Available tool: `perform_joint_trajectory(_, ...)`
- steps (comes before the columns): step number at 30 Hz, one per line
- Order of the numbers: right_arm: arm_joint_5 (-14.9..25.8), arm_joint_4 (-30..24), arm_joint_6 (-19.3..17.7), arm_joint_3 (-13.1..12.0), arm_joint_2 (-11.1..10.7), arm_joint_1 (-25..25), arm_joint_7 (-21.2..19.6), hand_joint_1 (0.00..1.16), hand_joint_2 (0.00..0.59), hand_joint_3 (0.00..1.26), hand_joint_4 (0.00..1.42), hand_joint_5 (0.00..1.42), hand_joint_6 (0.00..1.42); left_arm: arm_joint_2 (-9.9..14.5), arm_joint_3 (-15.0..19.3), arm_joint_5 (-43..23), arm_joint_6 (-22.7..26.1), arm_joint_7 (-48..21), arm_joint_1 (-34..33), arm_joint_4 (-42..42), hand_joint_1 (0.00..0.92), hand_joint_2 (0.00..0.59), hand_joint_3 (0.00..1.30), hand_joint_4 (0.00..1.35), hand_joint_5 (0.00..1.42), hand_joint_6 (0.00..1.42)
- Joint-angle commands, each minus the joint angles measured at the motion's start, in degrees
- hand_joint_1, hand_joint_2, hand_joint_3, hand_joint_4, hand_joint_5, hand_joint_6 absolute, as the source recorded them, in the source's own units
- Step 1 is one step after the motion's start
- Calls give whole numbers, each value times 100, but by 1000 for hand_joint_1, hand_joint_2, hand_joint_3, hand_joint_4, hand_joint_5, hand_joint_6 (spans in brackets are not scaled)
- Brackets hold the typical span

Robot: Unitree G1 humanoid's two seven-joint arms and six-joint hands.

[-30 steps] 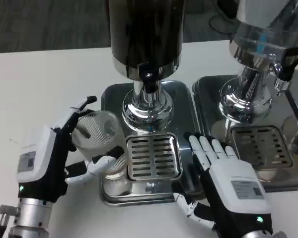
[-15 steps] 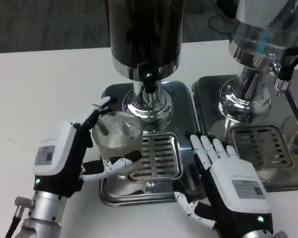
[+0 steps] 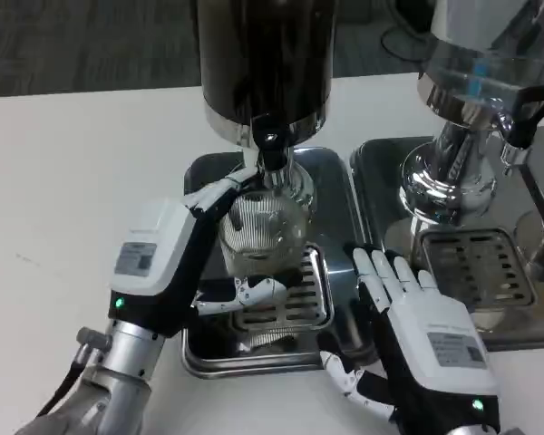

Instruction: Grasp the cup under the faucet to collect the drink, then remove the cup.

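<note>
My left hand [image 3: 177,263] grips a clear ribbed cup [image 3: 261,229] and holds it upright over the drip grate [image 3: 290,294], right below the black faucet [image 3: 271,149] of the dark drink dispenser [image 3: 265,63]. The cup looks empty. My right hand [image 3: 415,326] lies flat with its fingers spread on the right edge of the steel tray [image 3: 331,186], holding nothing.
A second dispenser [image 3: 485,63] with a clear tank and a black tap lever [image 3: 524,113] stands at the right on its own steel tray [image 3: 381,163] with a grate [image 3: 476,267]. White table [image 3: 82,172] stretches to the left.
My left hand has carried the cup to the right and farther in, from beside the tray to under the faucet. The right hand has stayed in place.
</note>
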Motion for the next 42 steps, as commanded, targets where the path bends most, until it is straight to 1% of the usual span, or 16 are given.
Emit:
perform_joint_trajectory(1,6,-53,44,-40,2,63,-79,438,391,3,0,0,0,-89,-234,146,71,205,-213,231,915,135,299,418,646,981)
perform_joint_trajectory(4,-15,-76,45,-54,-18,109,-103,440,390,3,0,0,0,-138,-311,131,72,199,-279,344,892,117,290,413,639,976)
perform_joint_trajectory(7,19,-60,1,-66,-50,97,-59,441,390,3,0,0,0,-152,-383,128,87,198,-309,394,809,97,279,398,645,978)
perform_joint_trajectory(8,28,-53,-11,-67,-54,86,-51,441,390,3,0,0,0,-133,-386,122,95,226,-292,380,720,87,269,381,645,966)
perform_joint_trajectory(10,53,-19,-43,-81,-66,43,-54,442,390,3,0,0,0,-81,-361,77,79,254,-247,363,350,92,238,356,657,926)
perform_joint_trajectory(11,51,-2,-44,-78,-68,9,-40,442,390,3,0,0,0,-39,-331,41,61,256,-197,347,253,81,213,323,636,895)
perform_joint_trajectory(14,49,23,-85,-92,-115,-56,-53,443,390,3,0,0,0,19,-257,-50,55,263,-75,287,113,62,143,232,572,776)
perform_joint_trajectory(17,12,23,-81,-70,-148,-83,-69,444,391,3,0,0,0,75,-218,-110,82,326,23,202,6,22,127,206,543,740)
perform_joint_trajectory(23,11,-38,-35,-100,-161,-6,-135,450,396,3,0,0,0,144,-95,-292,-10,276,155,70,0,0,99,167,527,697)
perform_joint_trajectory(26,-229,-82,4,-82,-138,140,-602,452,398,3,0,0,0,207,-50,-418,-190,75,203,83,0,0,37,75,452,602)
perform_joint_trajectory(28,-464,-164,110,-21,-111,227,-750,457,406,0,0,0,0,387,21,-513,-357,-17,386,-39,0,0,24,57,434,551)
perform_joint_trajectory(31,-562,-109,135,1,-108,317,-861,461,409,0,0,0,0,630,118,-497,-359,-44,715,-339,0,0,1,4,297,279)
perform_joint_trajectory(34,-845,84,146,9,-267,311,-1159,462,407,0,0,0,0,852,177,-347,21,-252,1060,-828,0,4,0,0,113,83)
perform_joint_trajectory(36,-894,223,149,28,-328,227,-1087,460,404,0,0,0,0,1013,210,-180,484,-409,1356,-1248,0,10,0,0,17,8)
perform_joint_trajectory(39,-909,344,150,72,-347,104,-1014,453,402,0,0,0,0,1131,220,68,1212,-624,1742,-1740,0,14,0,0,0,0)
perform_joint_trajectory(42,-881,378,186,97,-337,57,-1008,415,396,0,0,0,0,1156,261,44,1560,-807,1962,-1997,0,16,0,0,0,0)
